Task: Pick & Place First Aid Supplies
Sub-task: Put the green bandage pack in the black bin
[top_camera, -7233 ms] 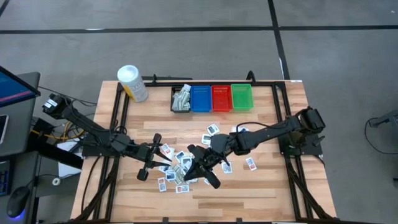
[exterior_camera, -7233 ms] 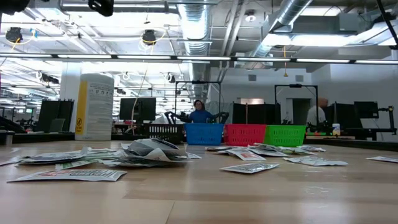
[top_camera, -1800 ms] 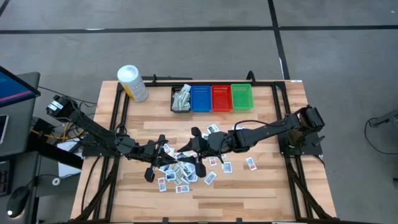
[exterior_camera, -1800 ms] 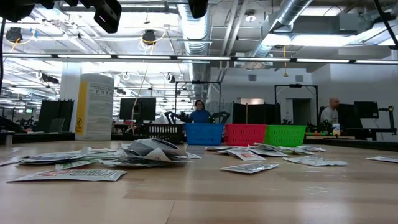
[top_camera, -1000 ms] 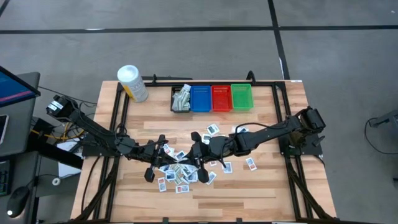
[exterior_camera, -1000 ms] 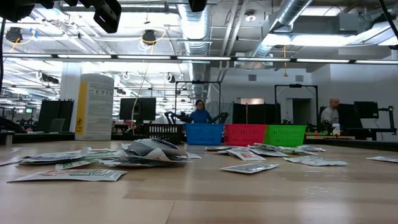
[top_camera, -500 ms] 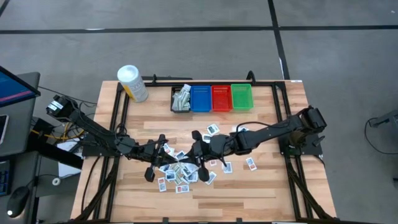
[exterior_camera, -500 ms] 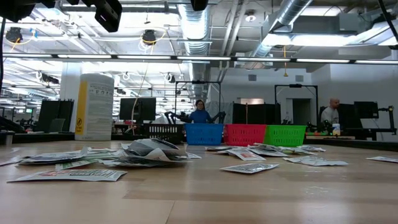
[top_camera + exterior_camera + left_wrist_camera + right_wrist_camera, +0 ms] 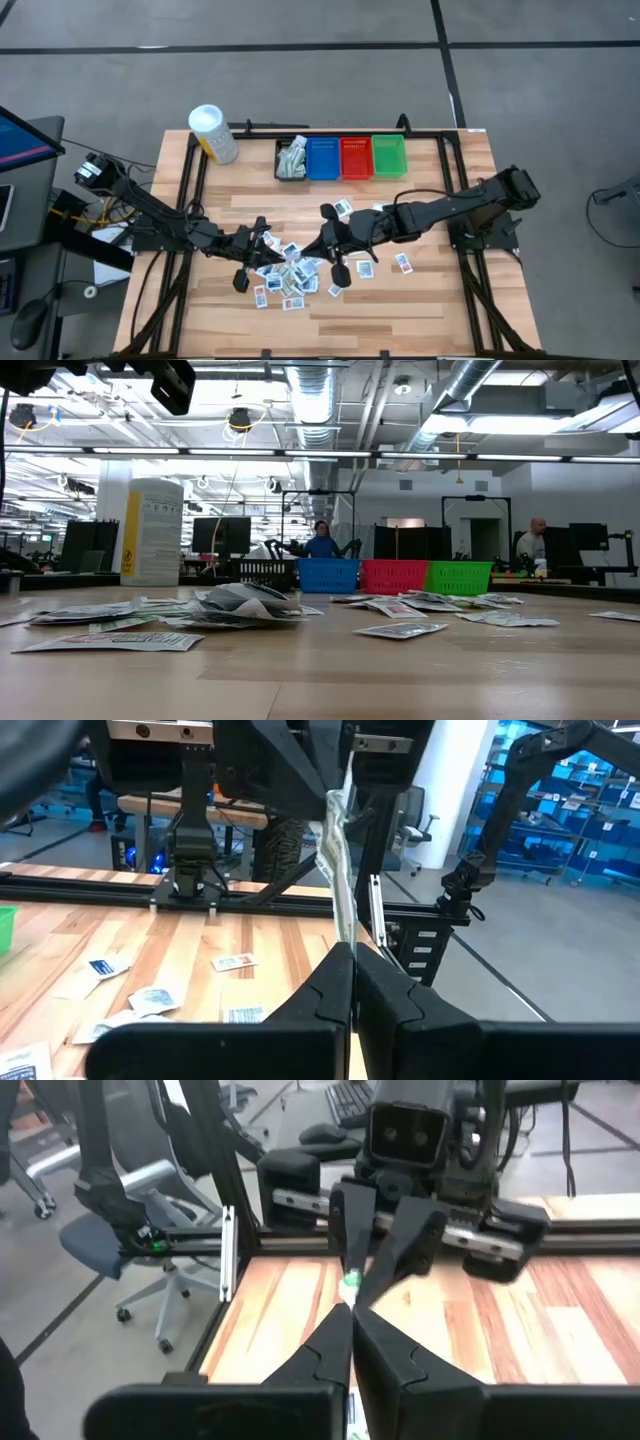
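Several small white and pale-blue first aid packets point(image 9: 292, 272) lie flat on the wooden table's middle, also low in the low view point(image 9: 240, 605). My left gripper point(image 9: 272, 244) hovers over their left part, pointing level toward the table's right, shut on one pale packet point(image 9: 336, 870) that shows edge-on. My right gripper point(image 9: 318, 246) faces it from the right, raised over the packets. Its fingers point(image 9: 352, 1315) are shut, and I see nothing between them. The same held packet point(image 9: 350, 1286) shows at the left gripper's tips in the right wrist view. My left gripper pinches the packet's near end point(image 9: 347, 938) between its two fingers. The fingers come level from the table's left. The packet sticks out past the fingertips, standing on edge, lifted clear of the table.
Black point(image 9: 291, 160), blue point(image 9: 323, 157), red point(image 9: 356, 157) and green point(image 9: 388, 155) bins stand in a row at the far edge; the black one holds packets. A white tub with a yellow label point(image 9: 212, 133) stands at the far left. Bare wood lies along the near edge.
My right gripper has moved level toward the table's far edge; it stays shut. My left gripper and its packet have kept still.
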